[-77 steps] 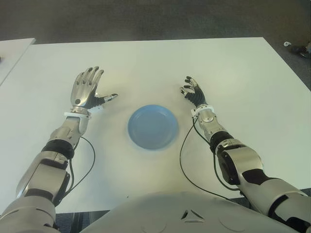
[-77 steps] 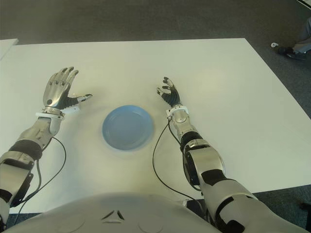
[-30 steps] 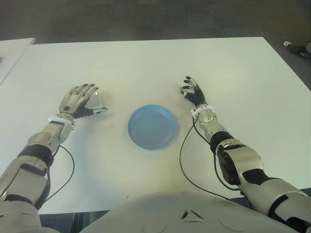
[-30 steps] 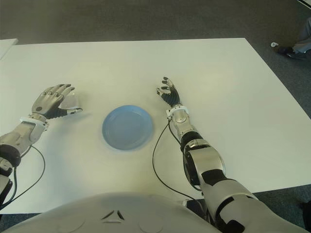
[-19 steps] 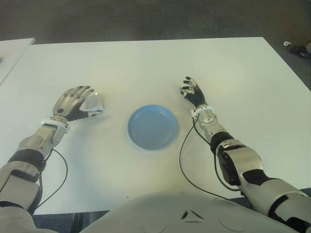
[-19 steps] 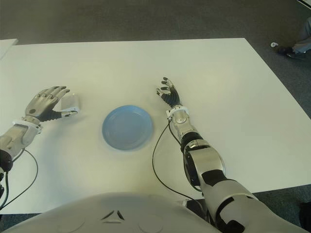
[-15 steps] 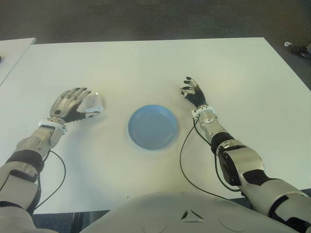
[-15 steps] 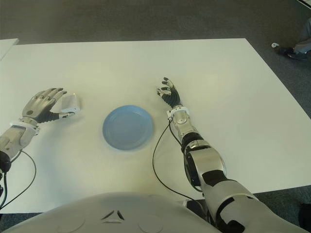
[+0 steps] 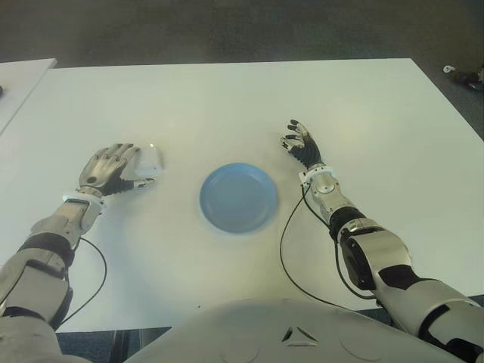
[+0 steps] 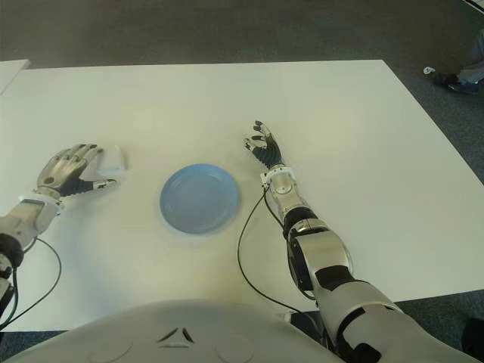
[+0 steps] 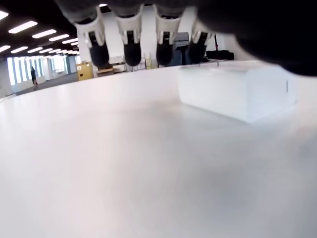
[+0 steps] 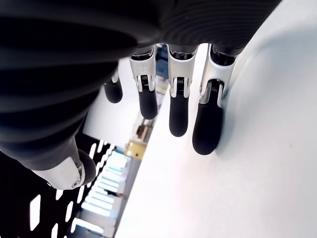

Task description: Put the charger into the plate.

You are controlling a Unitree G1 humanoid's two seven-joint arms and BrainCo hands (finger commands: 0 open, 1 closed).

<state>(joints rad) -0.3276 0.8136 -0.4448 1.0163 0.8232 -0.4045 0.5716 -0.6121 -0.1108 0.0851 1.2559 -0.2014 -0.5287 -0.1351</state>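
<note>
just left of the plate [image 9: 238, 197], the left hand [image 9: 108, 169] spreads its fingers beside the charger [image 9: 150, 158], gripping nothing.

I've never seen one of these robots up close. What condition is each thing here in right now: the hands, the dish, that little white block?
Left hand: open, fingers extended low over the table, holding nothing, beside the charger.
Right hand: open, fingers relaxed, holding nothing, to the right of the plate.
Charger: lying on the table, not grasped, outside the plate.
Plate: upright on the table, nothing in it.
Table: white top, carrying the charger and plate.
</note>
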